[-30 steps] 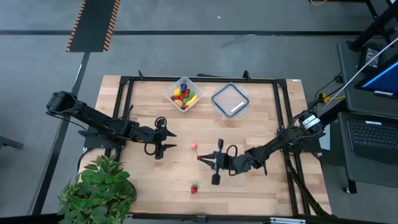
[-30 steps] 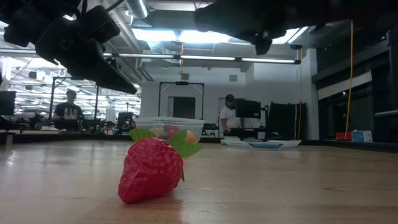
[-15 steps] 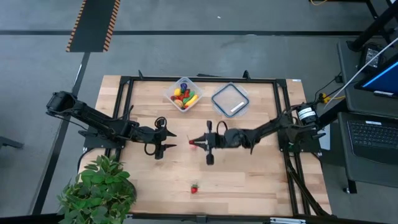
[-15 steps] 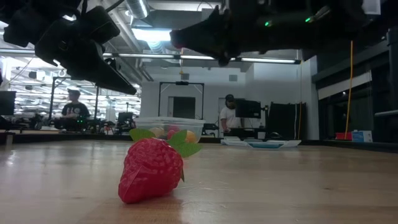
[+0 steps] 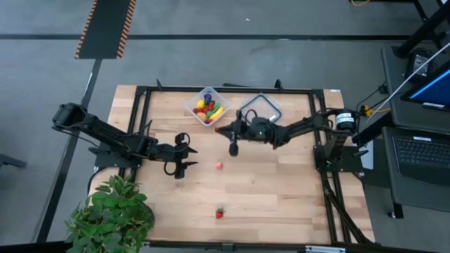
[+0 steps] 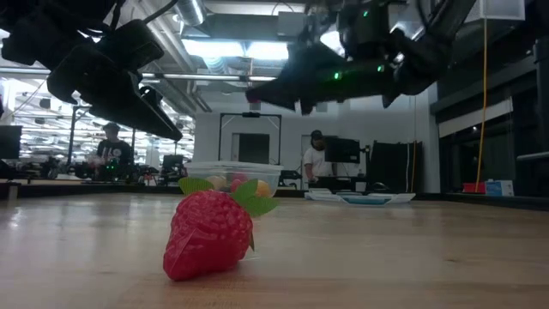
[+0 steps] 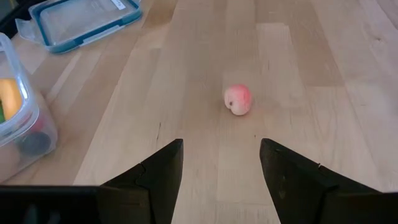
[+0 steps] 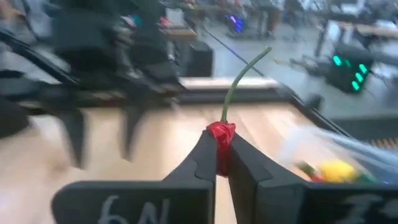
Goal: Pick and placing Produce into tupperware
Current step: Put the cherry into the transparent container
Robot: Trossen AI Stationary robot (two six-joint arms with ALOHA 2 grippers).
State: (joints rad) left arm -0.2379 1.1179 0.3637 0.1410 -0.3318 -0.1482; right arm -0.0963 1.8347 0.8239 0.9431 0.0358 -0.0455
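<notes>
wooden table (image 5: 281, 190) | tub (image 5: 206, 106) (filled), lid (image 5: 261, 112), peach (image 5: 219, 166), strawberry (image 5: 220, 212)

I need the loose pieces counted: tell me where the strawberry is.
In the high view the strawberry lies on the table's near edge, about midway across, apart from both arms; a pink fruit sits farther in.

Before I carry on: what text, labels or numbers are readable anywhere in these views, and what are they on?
"6N": handwritten in white on the dark body of the right gripper, right wrist view; the second character is uncertain.
White label on the lid: too small to read from above, and only a blurred edge shows in the left wrist view.
Laptop screen beside the table: nothing legible.
Nothing readable in the low view.
</notes>
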